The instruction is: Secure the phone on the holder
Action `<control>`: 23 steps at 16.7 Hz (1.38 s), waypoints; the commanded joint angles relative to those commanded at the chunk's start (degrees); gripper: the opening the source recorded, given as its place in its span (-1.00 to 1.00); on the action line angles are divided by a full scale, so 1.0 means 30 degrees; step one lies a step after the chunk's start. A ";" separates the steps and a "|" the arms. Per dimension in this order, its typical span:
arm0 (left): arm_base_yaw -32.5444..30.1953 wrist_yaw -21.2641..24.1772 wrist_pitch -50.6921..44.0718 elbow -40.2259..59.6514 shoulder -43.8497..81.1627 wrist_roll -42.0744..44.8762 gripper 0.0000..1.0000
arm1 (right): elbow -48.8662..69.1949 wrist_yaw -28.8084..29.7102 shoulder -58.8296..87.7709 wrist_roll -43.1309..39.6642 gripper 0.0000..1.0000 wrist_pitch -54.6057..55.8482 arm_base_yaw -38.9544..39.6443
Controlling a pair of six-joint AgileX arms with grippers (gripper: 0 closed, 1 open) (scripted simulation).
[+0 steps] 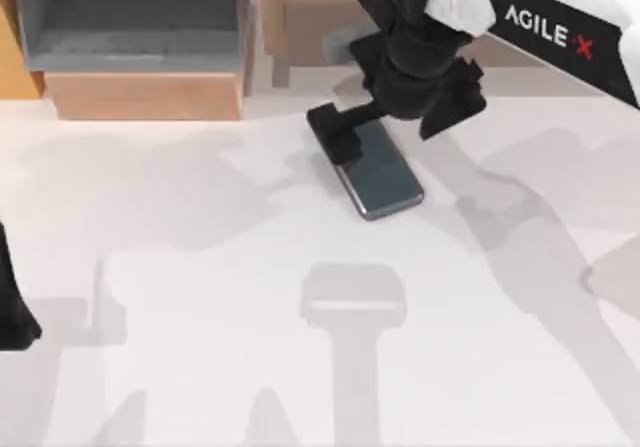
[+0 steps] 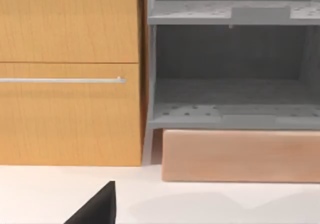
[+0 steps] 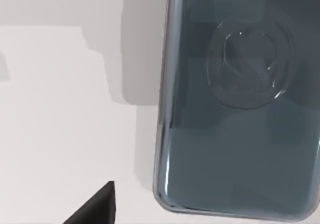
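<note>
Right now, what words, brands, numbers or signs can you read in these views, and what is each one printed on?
"AGILE·X", white letters with a red X, on the right arm above the phone.
The round mark on the phone's face in the right wrist view is a sheen, not text.
The cabinet and shelf carry none.

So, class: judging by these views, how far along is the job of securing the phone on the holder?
Early. Done: the right tool has reached the phone. In hand: it sits at the phone's far end, which lies flat on the table. Left: lifting and placing it. The left arm is parked at the left edge.
</note>
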 joint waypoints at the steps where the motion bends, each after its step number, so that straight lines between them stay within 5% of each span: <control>1: 0.0000 0.0000 0.0000 0.0000 0.0000 0.0000 1.00 | 0.0985 0.0157 0.0645 0.0308 1.00 -0.0299 -0.0010; 7: 0.0000 0.0000 0.0000 0.0000 0.0000 0.0000 1.00 | 0.3993 0.0679 0.2329 0.1318 1.00 -0.1075 -0.0119; 23: 0.0000 0.0000 0.0000 0.0000 0.0000 0.0000 1.00 | 0.3207 0.0703 0.5015 0.1259 1.00 0.2399 -0.0193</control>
